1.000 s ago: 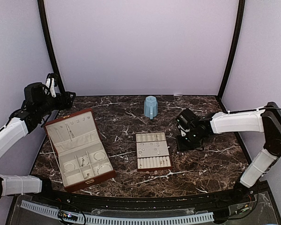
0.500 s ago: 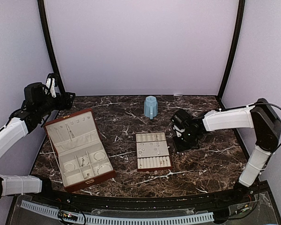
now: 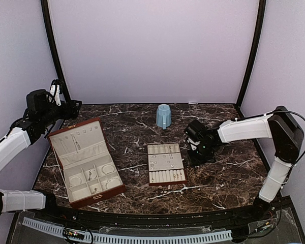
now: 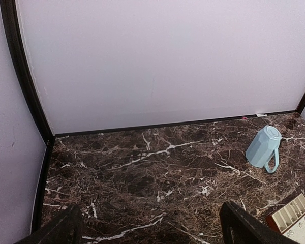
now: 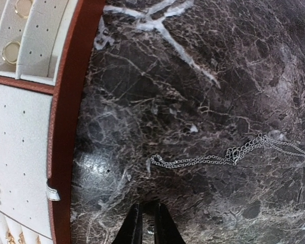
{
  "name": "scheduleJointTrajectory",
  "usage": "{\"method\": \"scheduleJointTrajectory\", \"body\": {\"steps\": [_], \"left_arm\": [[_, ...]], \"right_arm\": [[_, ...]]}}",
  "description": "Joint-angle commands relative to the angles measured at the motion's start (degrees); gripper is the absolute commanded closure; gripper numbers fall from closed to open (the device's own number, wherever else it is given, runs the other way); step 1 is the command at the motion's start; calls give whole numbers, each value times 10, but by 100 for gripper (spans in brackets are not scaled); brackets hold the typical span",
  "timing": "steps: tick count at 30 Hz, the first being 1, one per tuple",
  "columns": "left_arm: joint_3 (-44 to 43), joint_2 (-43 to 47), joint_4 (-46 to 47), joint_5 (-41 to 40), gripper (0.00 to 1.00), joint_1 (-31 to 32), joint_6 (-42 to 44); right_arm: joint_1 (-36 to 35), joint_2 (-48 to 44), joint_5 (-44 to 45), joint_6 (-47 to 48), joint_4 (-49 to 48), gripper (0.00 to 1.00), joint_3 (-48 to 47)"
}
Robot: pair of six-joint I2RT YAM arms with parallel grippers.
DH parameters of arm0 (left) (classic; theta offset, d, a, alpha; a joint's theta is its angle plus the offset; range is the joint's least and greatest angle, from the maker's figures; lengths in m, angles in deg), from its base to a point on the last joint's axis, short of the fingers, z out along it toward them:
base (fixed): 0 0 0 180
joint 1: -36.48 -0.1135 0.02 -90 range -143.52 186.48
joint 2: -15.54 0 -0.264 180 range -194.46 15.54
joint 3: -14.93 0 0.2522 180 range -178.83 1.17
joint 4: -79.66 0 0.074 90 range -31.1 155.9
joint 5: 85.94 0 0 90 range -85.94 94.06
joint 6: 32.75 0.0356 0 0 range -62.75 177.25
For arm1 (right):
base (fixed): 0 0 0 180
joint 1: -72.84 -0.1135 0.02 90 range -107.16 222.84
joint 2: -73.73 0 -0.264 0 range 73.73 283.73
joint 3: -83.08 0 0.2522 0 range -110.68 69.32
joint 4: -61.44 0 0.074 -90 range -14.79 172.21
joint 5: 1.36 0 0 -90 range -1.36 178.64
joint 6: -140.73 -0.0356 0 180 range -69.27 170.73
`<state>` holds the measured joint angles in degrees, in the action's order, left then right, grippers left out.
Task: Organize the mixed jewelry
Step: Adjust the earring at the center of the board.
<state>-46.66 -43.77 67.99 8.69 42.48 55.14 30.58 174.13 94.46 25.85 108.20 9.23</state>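
A thin silver chain lies loose on the marble just right of the cream slotted tray, trailing off to the right. My right gripper hovers low just short of the chain's near end. Its fingers are almost together, with a tiny silver glint between them. In the top view it sits beside the tray's right edge. Small rings sit in the tray's slots. The open reddish-brown box holds ring-like pieces. My left gripper is open and empty, high at the back left.
A light blue mug stands upside down at the back centre, also in the left wrist view. The tray's corner shows at that view's lower right. Purple walls with black posts enclose the table.
My right gripper has moved down a little, beside the tray's right edge. The left arm, box, tray and mug have not moved.
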Motion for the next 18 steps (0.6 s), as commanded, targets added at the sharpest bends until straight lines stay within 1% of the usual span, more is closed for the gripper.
{"method": "scheduleJointTrajectory", "body": {"steps": [1, 8, 13, 15, 18], "left_arm": [[-6, 2, 5, -2, 4, -2, 5], [-5, 0, 5, -2, 4, -3, 3], [-6, -2, 5, 1, 4, -2, 3], [-5, -2, 5, 2, 4, -3, 2], [-5, -2, 5, 2, 4, -3, 1]], "right_arm": [[-1, 10, 3, 10, 0, 91, -15], [-1, -4, 10, 4, 10, 91, -15], [-1, -26, 20, -14, 19, 85, -6], [-1, -33, 37, -35, 32, 85, -3], [-1, -49, 53, -65, 45, 81, 5]]}}
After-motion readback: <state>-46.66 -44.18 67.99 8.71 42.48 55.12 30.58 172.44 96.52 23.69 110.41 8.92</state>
